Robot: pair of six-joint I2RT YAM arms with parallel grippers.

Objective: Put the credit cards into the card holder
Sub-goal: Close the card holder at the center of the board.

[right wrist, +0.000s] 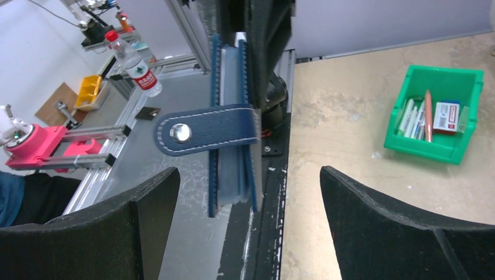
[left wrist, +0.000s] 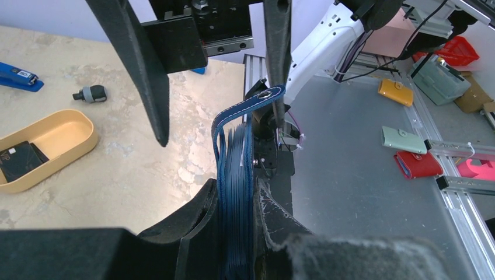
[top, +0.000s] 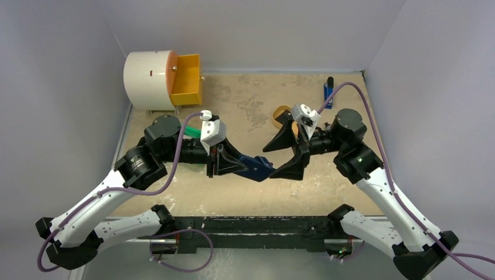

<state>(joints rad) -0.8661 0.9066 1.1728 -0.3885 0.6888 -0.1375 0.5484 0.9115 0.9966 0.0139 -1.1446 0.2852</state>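
The card holder (top: 258, 167) is a navy-blue folding wallet, held off the table between the two arms. My left gripper (left wrist: 236, 189) is shut on its lower part (left wrist: 236, 175), edge-on in the left wrist view. Its snap tab (right wrist: 204, 129) with a light stud sticks out sideways. Clear plastic sleeves (right wrist: 234, 169) show between its covers. My right gripper (right wrist: 248, 175) stands open, its fingers (right wrist: 122, 224) on either side of the holder's free end without touching it. A dark flat card (left wrist: 20, 160) lies in the mustard tray (left wrist: 64, 131).
A green bin (right wrist: 435, 114) with pens and small items stands on the table beyond the left arm. A blue stapler (left wrist: 17, 77) and a small black-and-grey piece (left wrist: 91, 94) lie near the tray. A white drum with an orange drawer (top: 166, 79) is at the back left.
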